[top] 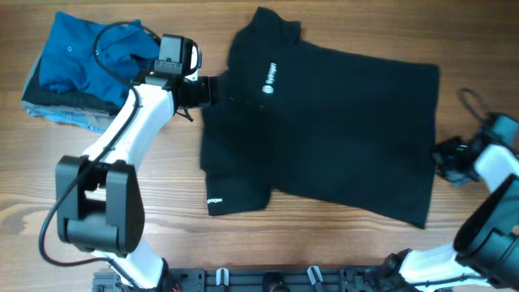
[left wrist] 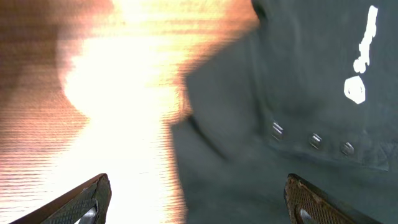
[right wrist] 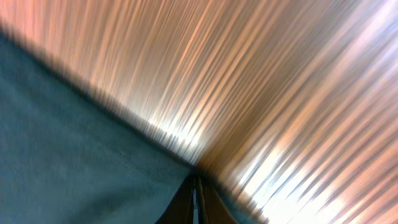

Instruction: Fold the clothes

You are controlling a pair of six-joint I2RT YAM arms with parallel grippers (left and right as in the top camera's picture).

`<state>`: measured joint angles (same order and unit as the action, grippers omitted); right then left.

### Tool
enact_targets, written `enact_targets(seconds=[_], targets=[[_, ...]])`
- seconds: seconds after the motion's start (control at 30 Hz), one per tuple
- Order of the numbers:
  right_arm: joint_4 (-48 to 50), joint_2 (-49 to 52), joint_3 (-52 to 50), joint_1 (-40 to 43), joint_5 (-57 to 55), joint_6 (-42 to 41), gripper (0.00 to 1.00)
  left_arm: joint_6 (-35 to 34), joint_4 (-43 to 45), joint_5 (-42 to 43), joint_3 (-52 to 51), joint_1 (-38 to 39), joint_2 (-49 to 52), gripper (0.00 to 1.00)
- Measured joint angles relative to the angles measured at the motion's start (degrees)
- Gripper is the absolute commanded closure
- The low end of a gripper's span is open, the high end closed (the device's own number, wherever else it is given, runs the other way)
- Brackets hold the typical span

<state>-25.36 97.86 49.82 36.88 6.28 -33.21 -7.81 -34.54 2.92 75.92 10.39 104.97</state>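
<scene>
A wooden desk (top: 324,251) carries the black polo shirt (top: 324,130), spread flat across its middle. The left tool (top: 209,91) gapes wide at the placket edge. The right tool (top: 440,152) is closed at the hem, but I cannot tell whether it pinches cloth. A blue polo shirt (top: 81,49) tops a pile at the far-left corner. Bare wood runs along the near edge.

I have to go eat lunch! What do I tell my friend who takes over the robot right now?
Left gripper: open, over the black polo shirt near its collar and buttons, holding nothing.
Right gripper: shut, at the shirt's hem edge; whether it pinches cloth is unclear.
Shirt: spread out flat on the table.
Done: no fold visible.
Left: all the folding.
</scene>
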Motion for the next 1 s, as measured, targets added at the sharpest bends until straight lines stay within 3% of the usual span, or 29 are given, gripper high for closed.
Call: enact_targets(seconds=[0.1,0.17,0.27,0.33,0.37,0.47,0.67,0.87,1.0], targets=[[5.3,2.0,2.9,6.6,4.0,4.4,0.75,0.0,0.3,2.6,0.0,0.0,-0.3,0.13],[3.6,2.0,6.4,7.3,7.5,7.6,0.69,0.3,1.2,4.7,0.0,0.3,-0.3,0.23],[-1.4,1.7,12.2,7.0,14.2,11.3,0.68,3.2,2.6,7.6,0.0,1.7,-0.3,0.5],[-5.7,-0.3,14.8,7.0,20.3,13.3,0.67,7.7,4.2,9.1,0.0,3.8,-0.2,0.84],[-7.0,-1.1,15.3,7.0,22.1,13.7,0.67,9.4,5.5,9.4,0.0,4.9,0.0,0.89],[-14.3,-5.1,15.9,6.1,28.4,15.4,0.68,14.1,13.3,10.5,0.0,8.0,3.2,0.93],[-24.5,-6.0,16.0,-0.3,30.9,22.9,0.68,16.2,24.4,10.7,0.0,7.7,15.5,0.96],[-21.9,-6.0,10.4,-11.3,25.1,23.9,0.67,11.4,24.9,8.9,0.6,4.6,17.4,0.96],[-13.4,-5.3,2.1,-18.0,19.1,18.0,0.8,9.4,21.6,8.5,1.6,-0.1,17.4,0.95]])
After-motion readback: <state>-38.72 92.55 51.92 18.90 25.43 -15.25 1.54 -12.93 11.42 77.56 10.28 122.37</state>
